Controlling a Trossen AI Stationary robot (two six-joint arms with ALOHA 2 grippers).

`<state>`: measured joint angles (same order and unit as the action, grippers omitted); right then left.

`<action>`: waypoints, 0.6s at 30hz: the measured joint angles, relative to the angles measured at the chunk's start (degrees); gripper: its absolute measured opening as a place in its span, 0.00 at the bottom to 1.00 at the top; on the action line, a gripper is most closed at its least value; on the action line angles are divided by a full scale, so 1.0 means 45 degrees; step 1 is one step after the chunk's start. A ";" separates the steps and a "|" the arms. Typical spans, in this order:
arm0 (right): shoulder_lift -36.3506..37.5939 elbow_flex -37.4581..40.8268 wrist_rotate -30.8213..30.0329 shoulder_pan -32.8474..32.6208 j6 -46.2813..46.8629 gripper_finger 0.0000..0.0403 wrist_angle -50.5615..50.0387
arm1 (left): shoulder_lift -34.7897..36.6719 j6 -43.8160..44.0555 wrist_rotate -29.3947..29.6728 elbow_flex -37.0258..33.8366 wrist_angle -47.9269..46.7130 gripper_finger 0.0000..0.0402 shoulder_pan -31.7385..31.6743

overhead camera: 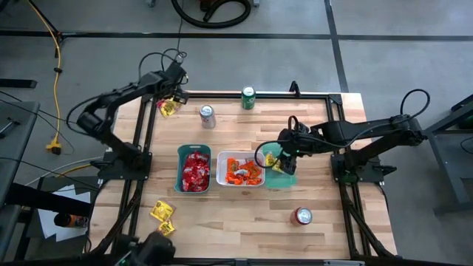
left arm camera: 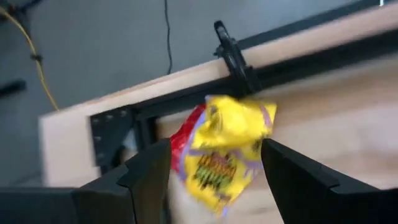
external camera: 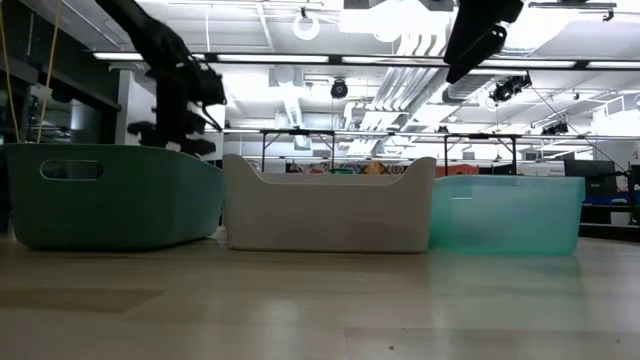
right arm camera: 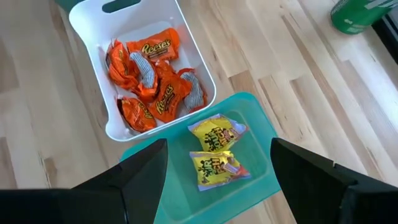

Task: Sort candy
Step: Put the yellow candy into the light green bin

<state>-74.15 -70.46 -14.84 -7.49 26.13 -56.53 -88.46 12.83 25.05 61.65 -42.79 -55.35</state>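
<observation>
Upper left of the high view, my left gripper [overhead camera: 171, 98] moves, fingers spread, above a yellow candy [left arm camera: 227, 149] I'd grab next, while my open, empty right gripper [overhead camera: 287, 157] hangs over the teal tray [right arm camera: 261, 134].

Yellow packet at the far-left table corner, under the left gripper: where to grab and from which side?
Take the yellow packet across its crinkled middle, coming straight down from above. The left gripper hangs over it with jaws open. It lies flat, overlapping a red packet, so a low side approach would likely snag both.
</observation>
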 joint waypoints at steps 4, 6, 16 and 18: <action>0.0000 0.0000 0.0002 0.0000 0.0331 0.69 0.0000 | -0.1096 0.0852 -0.0480 0.0015 0.0666 0.59 -0.0236; 0.0000 0.0000 -0.0001 0.0000 0.0489 0.69 0.0000 | -0.1567 0.1009 -0.0495 0.0015 0.0719 0.59 -0.0289; 0.0000 0.0000 -0.0476 0.0000 0.0564 0.69 0.0005 | -0.3289 0.0859 -0.0463 0.0015 0.0901 0.58 -0.0435; -0.0002 0.0005 -0.0588 0.0000 0.0566 0.69 0.0002 | -0.3357 0.0573 -0.0459 0.0019 0.0908 0.56 -0.0355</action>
<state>-74.16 -70.43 -17.49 -7.49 28.67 -56.53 -103.57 15.40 22.98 61.73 -38.70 -56.95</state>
